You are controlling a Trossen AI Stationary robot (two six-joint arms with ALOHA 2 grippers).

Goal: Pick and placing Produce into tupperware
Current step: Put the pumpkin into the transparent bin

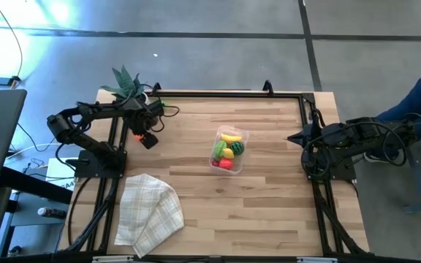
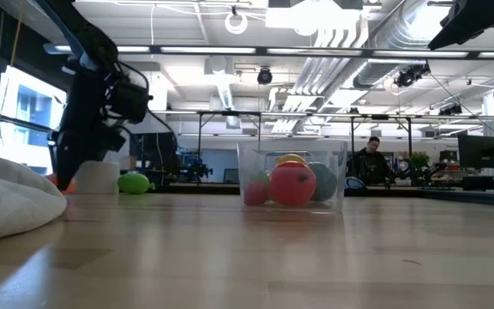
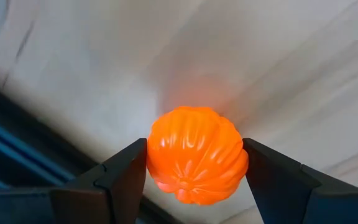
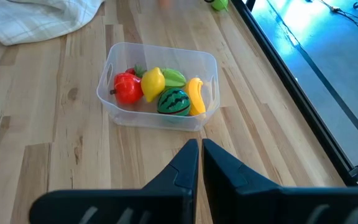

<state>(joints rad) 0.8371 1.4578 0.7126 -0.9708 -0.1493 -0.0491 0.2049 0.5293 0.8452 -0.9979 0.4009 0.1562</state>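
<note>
— Pumpkin (image 3: 196,155) first: orange, sitting between the left gripper (image 1: 146,137)'s fingers, which touch both its sides — clamped on it, at the table's left edge.

— And the tub (image 1: 229,149)?

— Mid-table, well apart. Red, yellow and green pieces inside already. A light green piece (image 2: 133,182) lies by the plant (image 1: 126,82).

— Right gripper (image 4: 200,163)?

— Pressed together, waiting at the right. Two pieces left, I'd judge.

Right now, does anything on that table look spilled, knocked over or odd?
Nothing looks spilled. The tupperware stands upright with produce inside. The checked cloth lies crumpled near the front edge. The left end effector has an orange pumpkin between its fingers, and a small green piece sits apart by the plant pot.
</note>
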